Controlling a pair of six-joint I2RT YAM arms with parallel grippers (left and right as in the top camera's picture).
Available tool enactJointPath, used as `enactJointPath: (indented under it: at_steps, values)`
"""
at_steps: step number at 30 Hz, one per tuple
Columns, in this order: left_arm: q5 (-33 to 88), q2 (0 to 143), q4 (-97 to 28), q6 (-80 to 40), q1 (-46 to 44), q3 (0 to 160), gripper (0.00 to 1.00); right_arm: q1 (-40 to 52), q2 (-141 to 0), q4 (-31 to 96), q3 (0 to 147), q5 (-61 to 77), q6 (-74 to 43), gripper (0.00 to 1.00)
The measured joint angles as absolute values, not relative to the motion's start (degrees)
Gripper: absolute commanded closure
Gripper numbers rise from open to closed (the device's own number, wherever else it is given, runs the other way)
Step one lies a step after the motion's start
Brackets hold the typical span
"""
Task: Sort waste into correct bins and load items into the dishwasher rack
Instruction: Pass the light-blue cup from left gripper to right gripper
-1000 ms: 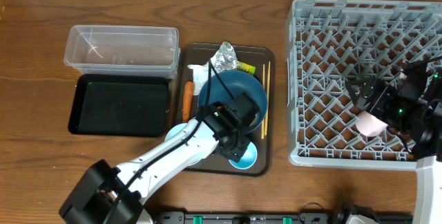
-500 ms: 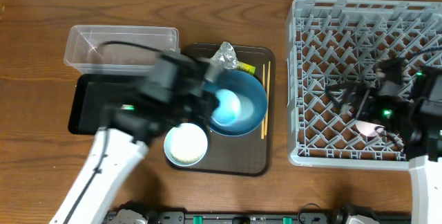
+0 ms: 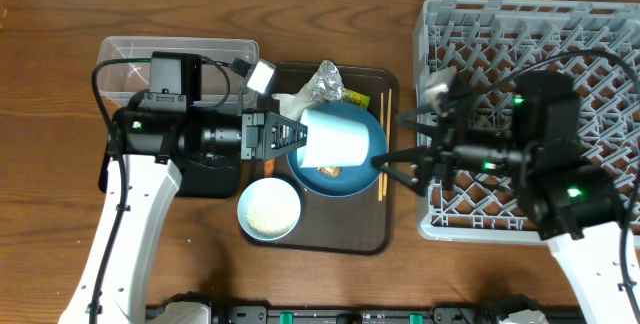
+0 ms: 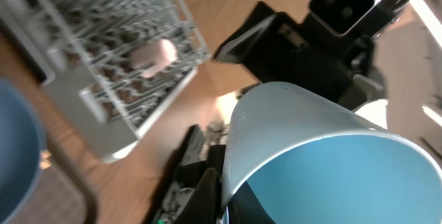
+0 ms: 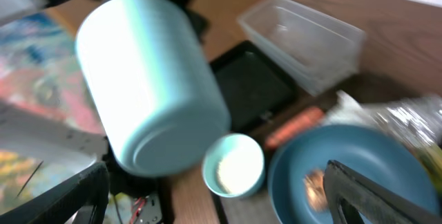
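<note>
My left gripper (image 3: pixel 288 135) is shut on the light-blue cup (image 3: pixel 336 141) and holds it on its side above the dark blue bowl (image 3: pixel 362 159). One finger grips the cup's rim in the left wrist view (image 4: pixel 228 196). My right gripper (image 3: pixel 400 140) is open and empty, just right of the cup, facing it (image 5: pixel 152 92). A brown food scrap (image 3: pixel 330 170) lies in the blue bowl. The white bowl (image 3: pixel 269 207) holds rice. The pink cup (image 4: pixel 152 52) lies in the grey rack (image 3: pixel 530 24). Foil (image 3: pixel 325 84), a yellow-green wrapper (image 3: pixel 353 94) and chopsticks (image 3: pixel 382 144) lie on the brown tray.
The clear tub (image 3: pixel 175 64) stands at the back left, with the black tray (image 3: pixel 135 179) in front of it, partly under my left arm. The carrot (image 5: pixel 293 127) lies at the brown tray's (image 3: pixel 330 239) left side. My right arm hides the rack's front part.
My left gripper lifted the light-blue cup off the tray and turned it sideways. My right gripper left the pink cup in the rack and swung left, open, toward the cup.
</note>
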State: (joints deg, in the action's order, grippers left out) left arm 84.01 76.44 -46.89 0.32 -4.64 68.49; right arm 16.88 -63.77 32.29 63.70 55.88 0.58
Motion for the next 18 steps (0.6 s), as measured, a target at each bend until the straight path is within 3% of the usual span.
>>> enactJointPath:
  at_steps: [10,15,18]
  values:
    - [88.2,76.4,-46.9,0.5,-4.6,68.5,0.94,26.1,-69.2,22.1,63.7,58.8,0.9,0.19]
    - [88.4,76.4,-46.9,0.5,-4.6,68.5,0.94,26.3,-69.3,20.0,63.7,60.0,1.0,0.1]
    - [88.4,76.4,-46.9,0.5,-4.6,68.5,0.94,26.3,-69.3,19.0,63.7,60.4,1.1,0.11]
